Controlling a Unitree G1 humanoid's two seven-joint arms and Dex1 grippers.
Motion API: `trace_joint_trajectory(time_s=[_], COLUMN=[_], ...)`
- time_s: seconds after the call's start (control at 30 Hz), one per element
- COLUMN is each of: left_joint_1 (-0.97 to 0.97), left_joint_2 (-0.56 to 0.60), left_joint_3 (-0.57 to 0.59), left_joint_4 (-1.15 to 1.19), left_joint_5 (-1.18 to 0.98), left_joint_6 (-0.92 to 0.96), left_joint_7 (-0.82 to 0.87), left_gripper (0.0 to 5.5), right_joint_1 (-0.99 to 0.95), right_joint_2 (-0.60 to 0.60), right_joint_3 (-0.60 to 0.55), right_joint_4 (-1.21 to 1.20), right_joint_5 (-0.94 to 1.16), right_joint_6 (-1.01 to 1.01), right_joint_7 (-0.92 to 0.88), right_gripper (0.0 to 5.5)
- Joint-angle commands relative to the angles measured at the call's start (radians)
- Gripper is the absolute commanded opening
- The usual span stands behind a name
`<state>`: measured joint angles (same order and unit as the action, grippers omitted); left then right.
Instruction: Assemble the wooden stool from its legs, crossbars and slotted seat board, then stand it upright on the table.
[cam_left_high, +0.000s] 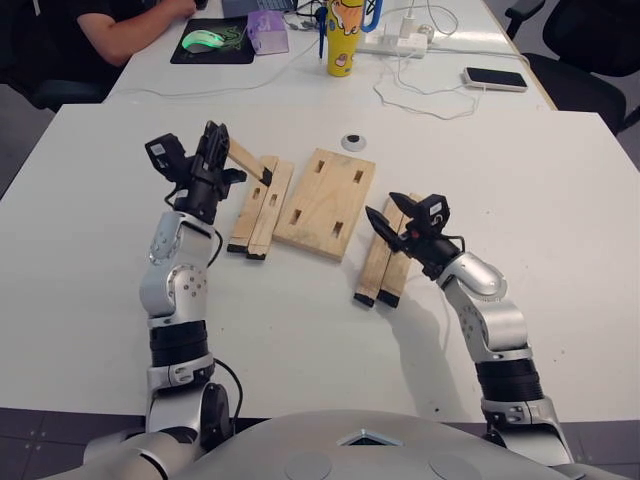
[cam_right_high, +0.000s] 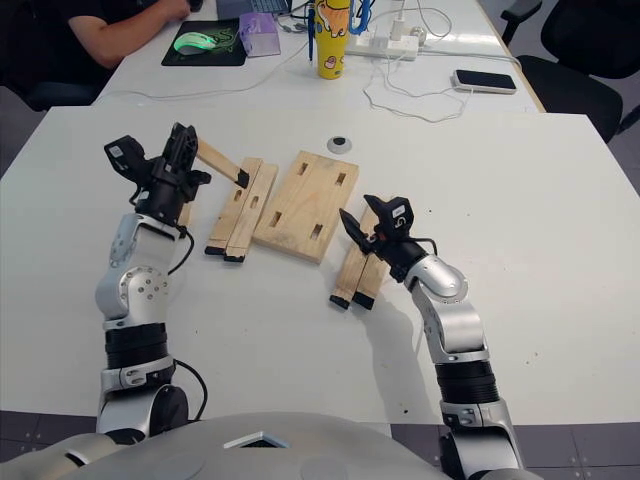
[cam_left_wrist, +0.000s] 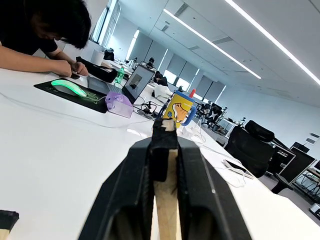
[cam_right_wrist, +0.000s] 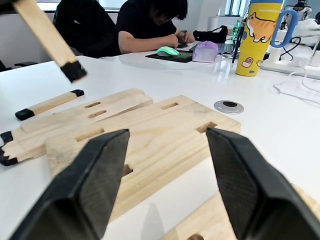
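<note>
The slotted seat board (cam_left_high: 325, 203) lies flat mid-table. A pair of slotted wooden legs (cam_left_high: 260, 205) lies side by side to its left, another pair (cam_left_high: 385, 262) to its right. My left gripper (cam_left_high: 215, 150) is raised left of the left pair, shut on a wooden crossbar (cam_left_high: 247, 161) with a black tip that angles down toward those legs. In the left wrist view the crossbar (cam_left_wrist: 165, 200) sits clamped between the fingers. My right gripper (cam_left_high: 385, 222) hovers open over the right pair, facing the seat board (cam_right_wrist: 150, 130). Another short black-tipped bar (cam_right_wrist: 47, 104) lies beyond the left legs.
A small round disc (cam_left_high: 352, 141) sits just behind the board. Farther back stand a yellow cup (cam_left_high: 343, 38), a purple box (cam_left_high: 267, 30), a power strip with cables (cam_left_high: 400, 45) and a phone (cam_left_high: 494, 78). The table's near and right areas are bare white.
</note>
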<state>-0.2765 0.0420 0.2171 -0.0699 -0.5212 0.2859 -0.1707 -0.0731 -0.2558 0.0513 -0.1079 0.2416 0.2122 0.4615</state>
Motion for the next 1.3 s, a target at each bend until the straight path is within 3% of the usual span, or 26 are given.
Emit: trace_joint_trajectory(time_s=[0.03, 0.9, 1.3], left_joint_1=[-0.005, -0.113, -0.149], left_joint_2=[-0.007, 0.058, 0.053], left_joint_3=[-0.001, -0.004, -0.092], left_joint_4=[0.055, 0.299, 0.360], left_joint_5=[0.020, 0.093, 0.213], left_joint_6=[-0.011, -0.047, -0.031], left_joint_7=[0.006, -0.038, -0.008], left_gripper=[0.44, 0.44, 0.44], right_joint_1=[-0.006, -0.024, -0.022], right_joint_2=[0.012, 0.038, 0.053], right_joint_3=[0.008, 0.030, 0.038], right_joint_4=[0.001, 0.018, 0.003], right_joint_5=[-0.013, -0.026, -0.025], right_joint_6=[0.002, 0.005, 0.015], right_joint_7=[-0.014, -0.011, -0.027], right_gripper=[2.86, 2.86, 2.86])
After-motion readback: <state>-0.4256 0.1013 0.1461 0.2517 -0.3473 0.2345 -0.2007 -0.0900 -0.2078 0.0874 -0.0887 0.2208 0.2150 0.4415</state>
